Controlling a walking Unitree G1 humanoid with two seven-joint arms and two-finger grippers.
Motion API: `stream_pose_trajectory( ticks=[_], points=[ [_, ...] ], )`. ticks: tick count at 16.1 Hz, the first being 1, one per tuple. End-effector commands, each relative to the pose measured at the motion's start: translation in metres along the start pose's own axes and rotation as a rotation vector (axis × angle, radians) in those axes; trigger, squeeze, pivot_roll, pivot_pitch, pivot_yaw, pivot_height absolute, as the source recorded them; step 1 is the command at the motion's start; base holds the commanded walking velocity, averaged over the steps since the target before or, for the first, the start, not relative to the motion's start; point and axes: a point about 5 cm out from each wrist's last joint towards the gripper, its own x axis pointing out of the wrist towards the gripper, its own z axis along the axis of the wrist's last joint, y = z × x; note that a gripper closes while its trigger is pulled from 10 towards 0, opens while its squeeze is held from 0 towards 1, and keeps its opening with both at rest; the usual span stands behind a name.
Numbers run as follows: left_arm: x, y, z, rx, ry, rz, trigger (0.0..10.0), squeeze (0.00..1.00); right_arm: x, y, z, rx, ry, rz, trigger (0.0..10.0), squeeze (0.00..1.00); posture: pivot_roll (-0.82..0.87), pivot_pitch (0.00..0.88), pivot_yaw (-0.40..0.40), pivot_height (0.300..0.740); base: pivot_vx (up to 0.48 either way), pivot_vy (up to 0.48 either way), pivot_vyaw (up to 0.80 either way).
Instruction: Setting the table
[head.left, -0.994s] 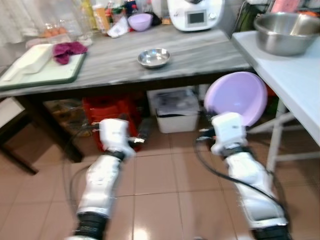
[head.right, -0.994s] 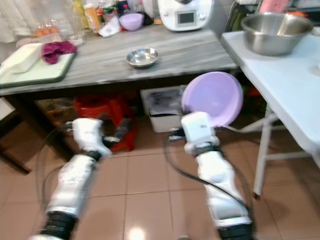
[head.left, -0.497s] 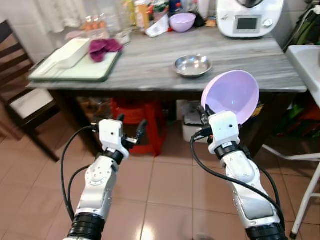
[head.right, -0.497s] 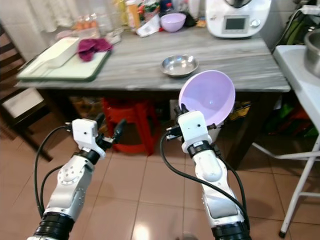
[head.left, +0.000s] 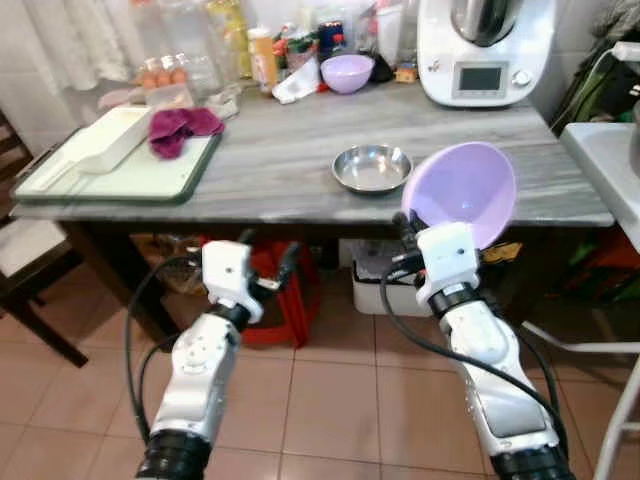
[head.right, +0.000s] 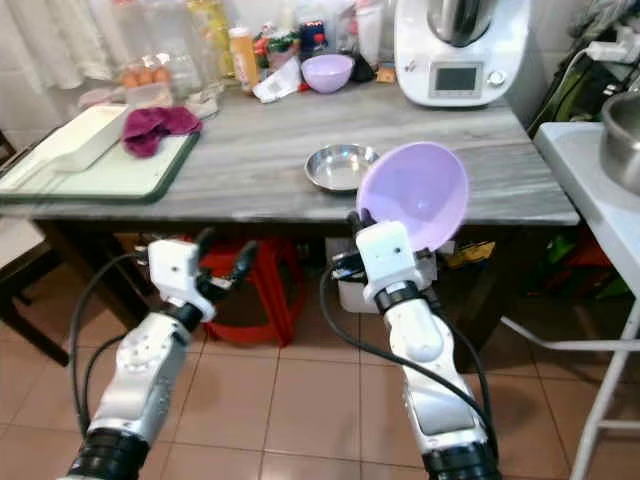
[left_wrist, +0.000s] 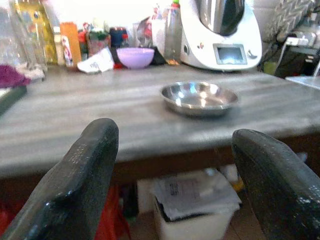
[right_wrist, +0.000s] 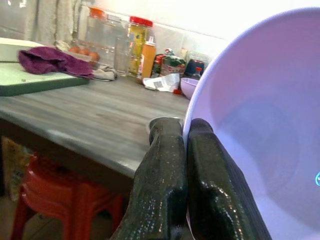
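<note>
Two lilac plastic bowls are in sight: a large lilac plastic bowl (head.right: 414, 194) held up on edge, its hollow facing the camera, and a small lilac bowl (head.right: 327, 72) standing at the back of the grey marble-patterned desk (head.right: 260, 150). One shallow round steel dish (head.right: 340, 167) sits on the desk near its front edge, just beside the raised bowl in the head views. The right end effector (right_wrist: 184, 131) is clenched on the large bowl's rim, one finger on each face of the wall, and holds the bowl in front of the desk's front edge, above the tiled floor (head.right: 300, 400). The left end effector (left_wrist: 172, 150) is released, its two fingers (left_wrist: 80, 165) spread wide with nothing between them, low before the desk edge and facing the steel dish.

At the desk's left end lies one green-rimmed white tray (head.left: 120, 170) carrying a white rectangular dish (head.left: 100, 140) and a crumpled magenta cloth (head.left: 180, 125). One white kitchen machine with a screen (head.left: 480, 55) stands at the back right, with bottles and jars crowded along the rear. The middle of the desk, between tray and steel dish, is bare. One red plastic stool (head.right: 262, 285) stands under the desk.
</note>
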Motion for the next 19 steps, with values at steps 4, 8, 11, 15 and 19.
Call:
stream_pose_trajectory(
  ticks=[4,8,11,15,19],
  points=[
    [0.000,0.000,0.010,0.025,-0.030,-0.005,10.0,0.00,-0.005,-0.012,0.010,-0.034,-0.041,-0.034,10.0,0.00,-0.16,0.065,0.068,0.740,0.430,0.000,0.00],
    [-0.020,0.017,0.012,0.063,-0.013,0.053,10.0,0.00,-0.022,-0.025,0.011,-0.040,-0.031,-0.085,10.0,0.00,-0.17,0.078,0.075,0.740,0.412,0.000,0.00],
    [-0.032,0.022,0.015,0.080,-0.008,0.080,10.0,0.00,-0.028,-0.025,0.013,-0.044,-0.024,-0.089,10.0,0.00,-0.17,0.087,0.076,0.740,0.397,0.000,0.00],
    [-0.037,0.019,0.016,0.081,0.003,0.079,10.0,0.00,-0.021,-0.020,0.025,-0.069,-0.065,-0.019,10.0,0.00,-0.16,0.090,0.071,0.740,0.366,0.000,0.00],
    [-0.037,0.019,0.019,0.073,-0.009,0.091,10.0,0.00,-0.018,-0.020,0.028,-0.074,-0.072,-0.004,10.0,0.00,-0.16,0.088,0.067,0.740,0.147,0.000,0.00]
  ],
)
